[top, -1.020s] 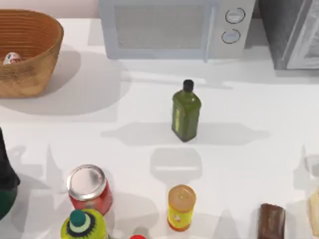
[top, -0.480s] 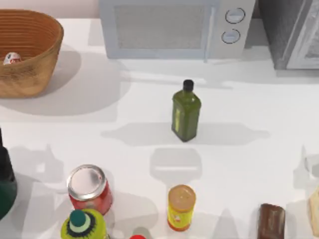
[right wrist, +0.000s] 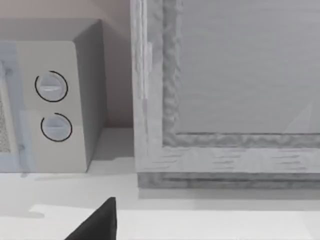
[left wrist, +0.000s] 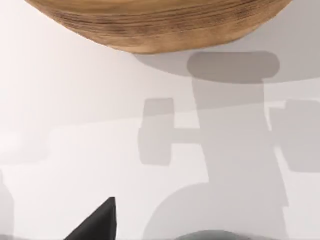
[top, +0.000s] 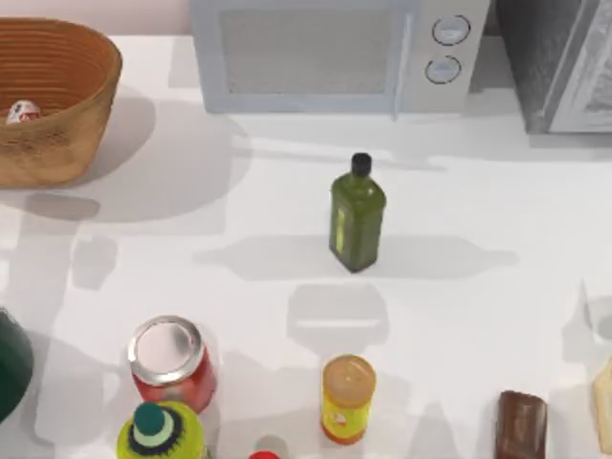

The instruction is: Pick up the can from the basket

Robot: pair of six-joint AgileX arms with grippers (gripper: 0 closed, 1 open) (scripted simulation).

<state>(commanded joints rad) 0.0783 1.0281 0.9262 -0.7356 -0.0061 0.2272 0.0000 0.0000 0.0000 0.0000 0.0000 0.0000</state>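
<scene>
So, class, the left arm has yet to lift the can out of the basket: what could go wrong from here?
1. The can lies low behind the basket's high ribbed wall, so a gripper coming in low might hit the rim.
2. The can is small and seems to lie on its side, so the fingers could slip.

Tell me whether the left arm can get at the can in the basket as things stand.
Probably yes. The can lies in the open-topped basket at the table's far left, with nothing over it. The left wrist view faces the basket's side across bare table, so the way looks free.
</scene>
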